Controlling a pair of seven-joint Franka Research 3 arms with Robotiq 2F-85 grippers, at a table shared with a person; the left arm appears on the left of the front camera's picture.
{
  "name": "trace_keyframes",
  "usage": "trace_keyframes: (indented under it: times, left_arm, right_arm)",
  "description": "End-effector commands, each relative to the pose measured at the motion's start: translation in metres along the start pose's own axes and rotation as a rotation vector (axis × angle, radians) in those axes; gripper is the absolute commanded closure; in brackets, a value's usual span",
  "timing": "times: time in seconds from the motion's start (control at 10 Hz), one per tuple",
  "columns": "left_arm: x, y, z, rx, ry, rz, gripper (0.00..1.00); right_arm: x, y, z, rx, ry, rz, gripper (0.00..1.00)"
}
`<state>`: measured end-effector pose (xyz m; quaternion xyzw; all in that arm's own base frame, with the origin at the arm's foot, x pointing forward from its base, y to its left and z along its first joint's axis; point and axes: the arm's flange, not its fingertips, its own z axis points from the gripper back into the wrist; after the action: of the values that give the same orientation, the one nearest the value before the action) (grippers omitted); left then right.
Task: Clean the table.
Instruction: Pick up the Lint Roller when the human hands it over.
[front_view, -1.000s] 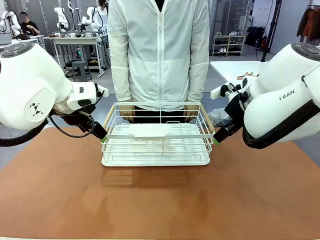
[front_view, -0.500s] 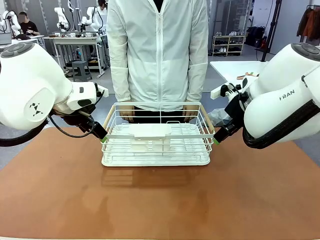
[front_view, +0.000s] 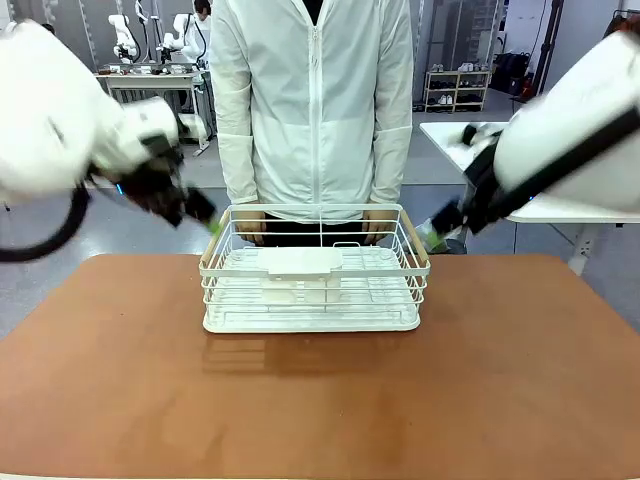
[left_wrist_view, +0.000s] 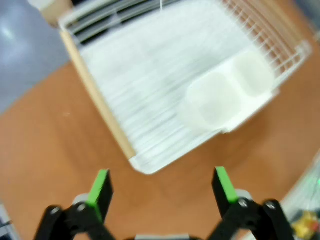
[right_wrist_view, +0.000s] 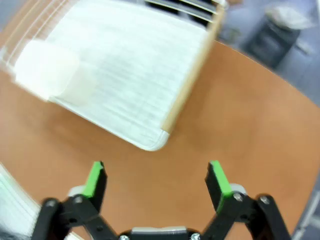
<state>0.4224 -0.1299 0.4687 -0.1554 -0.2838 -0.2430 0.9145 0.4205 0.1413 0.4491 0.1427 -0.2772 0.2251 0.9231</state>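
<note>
One item stands on the table as far as I can see: the white wire basket, set mid-width toward the far edge, with a white two-cup holder along its near wall. The left gripper hangs above and off the basket's left end, green pads spread wide and holding nothing, looking down on that end's wooden handle. The right gripper mirrors it off the basket's right end, equally wide apart and empty. Both arms are blurred in the front view. The person's hands are at the basket's far rim; I cannot tell whether they grasp it. My read: the top is mostly cleared, and drawing the arms back from the basket is what remains.
</note>
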Motion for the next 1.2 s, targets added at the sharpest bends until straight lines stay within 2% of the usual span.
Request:
trace_keyframes:
  times: [0.0,0.1,0.2,0.3,0.4,0.5,0.7,0.8,0.9,1.0,1.1]
  left_arm:
    - [0.024,0.092,0.100,-0.286,-0.065,0.286,0.00]
    - [0.006,0.133,0.138,-0.447,-0.146,0.504,0.00]
    - [-0.020,0.167,0.163,-0.471,-0.202,0.635,0.00]
    - [-0.049,0.200,0.185,-0.454,-0.256,0.742,0.00]
    - [-0.080,0.231,0.204,-0.427,-0.285,0.849,0.00]
    - [-0.115,0.261,0.221,-0.415,-0.354,0.945,0.00]
    - [-0.178,0.303,0.225,-0.390,-0.399,1.169,0.00]
    - [-0.198,0.311,0.219,-0.369,-0.390,1.249,0.00]
    - [-0.201,0.310,0.214,-0.364,-0.367,1.252,0.00]
    - [-0.190,0.307,0.212,-0.342,-0.347,1.222,0.00]
    - [-0.220,0.325,0.218,-0.335,-0.372,1.245,0.00]
  right_arm:
    - [0.024,-0.084,0.078,0.360,-0.069,-0.316,0.00]
    - [0.014,-0.127,0.106,0.441,-0.151,-0.507,0.00]
    - [-0.002,-0.159,0.127,0.504,-0.207,-0.610,0.00]
    - [-0.021,-0.188,0.145,0.544,-0.250,-0.689,0.00]
    - [-0.046,-0.218,0.163,0.524,-0.281,-0.756,0.00]
    - [-0.079,-0.258,0.181,0.517,-0.330,-0.910,0.00]
    - [-0.135,-0.302,0.184,0.511,-0.361,-1.086,0.00]
    - [-0.151,-0.312,0.178,0.497,-0.353,-1.151,0.00]
    - [-0.152,-0.313,0.168,0.472,-0.297,-1.160,0.00]
    - [-0.145,-0.307,0.163,0.460,-0.281,-1.124,0.00]
    - [-0.177,-0.327,0.175,0.468,-0.334,-1.146,0.00]
